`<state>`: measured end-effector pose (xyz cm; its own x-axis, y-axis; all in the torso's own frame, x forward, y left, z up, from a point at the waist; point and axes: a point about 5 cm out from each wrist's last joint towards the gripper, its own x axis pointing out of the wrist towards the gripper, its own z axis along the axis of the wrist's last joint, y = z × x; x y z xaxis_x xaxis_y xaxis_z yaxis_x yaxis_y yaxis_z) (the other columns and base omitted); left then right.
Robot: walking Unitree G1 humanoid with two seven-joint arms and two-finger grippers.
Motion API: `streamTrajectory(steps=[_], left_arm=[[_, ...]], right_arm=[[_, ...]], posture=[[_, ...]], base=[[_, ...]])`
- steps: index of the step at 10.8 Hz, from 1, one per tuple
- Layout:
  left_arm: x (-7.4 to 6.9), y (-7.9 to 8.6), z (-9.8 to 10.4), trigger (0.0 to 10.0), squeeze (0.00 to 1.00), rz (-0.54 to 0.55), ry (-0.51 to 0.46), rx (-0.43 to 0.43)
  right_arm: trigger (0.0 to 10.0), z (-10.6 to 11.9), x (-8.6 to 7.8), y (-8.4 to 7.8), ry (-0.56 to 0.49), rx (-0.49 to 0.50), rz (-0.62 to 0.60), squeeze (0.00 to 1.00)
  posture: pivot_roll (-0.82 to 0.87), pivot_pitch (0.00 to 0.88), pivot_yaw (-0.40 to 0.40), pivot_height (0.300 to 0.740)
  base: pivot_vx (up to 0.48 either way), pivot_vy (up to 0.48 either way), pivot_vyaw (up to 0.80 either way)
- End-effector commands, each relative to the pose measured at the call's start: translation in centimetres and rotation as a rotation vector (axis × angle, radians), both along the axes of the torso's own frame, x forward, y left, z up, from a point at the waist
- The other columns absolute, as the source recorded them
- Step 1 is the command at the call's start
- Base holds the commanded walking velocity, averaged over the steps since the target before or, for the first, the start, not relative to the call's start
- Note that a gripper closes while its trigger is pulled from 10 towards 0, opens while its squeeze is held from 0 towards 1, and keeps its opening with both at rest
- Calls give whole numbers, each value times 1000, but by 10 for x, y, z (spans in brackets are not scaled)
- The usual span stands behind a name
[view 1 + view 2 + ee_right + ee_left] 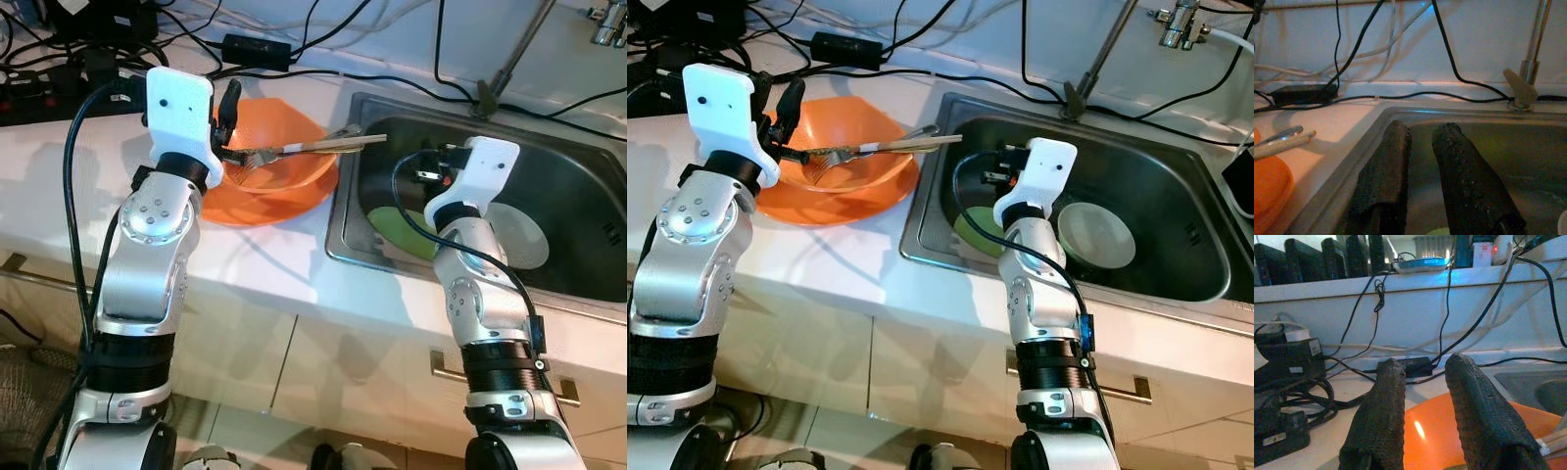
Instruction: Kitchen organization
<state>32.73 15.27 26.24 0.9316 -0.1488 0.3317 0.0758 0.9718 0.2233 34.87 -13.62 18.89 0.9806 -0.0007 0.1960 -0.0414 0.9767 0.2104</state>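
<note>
An orange bowl (284, 147) sits on an orange plate (245, 211) on the white counter, left of the sink. A fork (257, 157) lies in the bowl, and pale utensil handles (333, 144) stick out over the rim toward the sink. My left gripper (1422, 364) is raised over the bowl's left side, open, with nothing between its fingers. My right gripper (1420, 129) is held level above the steel sink (338, 225), its fingers a little apart and holding nothing. Below it lie a green dish (975, 230) and a white plate (1097, 235).
Black cables, a power adapter (255, 47) and a power strip (49, 88) crowd the back of the counter. A faucet (1181, 24) and a slanted metal rod (509, 54) stand behind the sink. Cabinet fronts with handles run below the counter edge.
</note>
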Motion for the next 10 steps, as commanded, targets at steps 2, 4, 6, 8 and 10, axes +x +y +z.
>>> streamTrajectory(steps=[2, 4, 6, 8, 10], left_arm=[[2, -7, 3, 10000, 0, -18, -16, 15], [3, -7, 2, 10000, 0, -20, -18, 17], [4, -7, 2, 10000, 0, -20, -18, 24], [5, -3, 6, 10000, 0, -8, -27, 11], [5, -1, 8, 10000, 0, -6, -31, 36]], right_arm=[[10000, 1, -3, -9, -12, 24, -26, 0], [10000, 1, -3, -8, -18, 13, -27, 0], [10000, 1, -4, -7, -16, 14, -24, 0], [10000, 0, -4, -6, -10, 12, -19, 0], [10000, -1, -4, -5, -4, 12, -12, 0]], posture=[[21, 86, -119, 740], [20, 86, -119, 740], [19, 89, -120, 740], [20, 89, -120, 740], [20, 89, -120, 740]], base=[[0, -304, -531], [0, -302, 0], [0, -152, 0], [0, 0, 0], [0, 0, 0]])
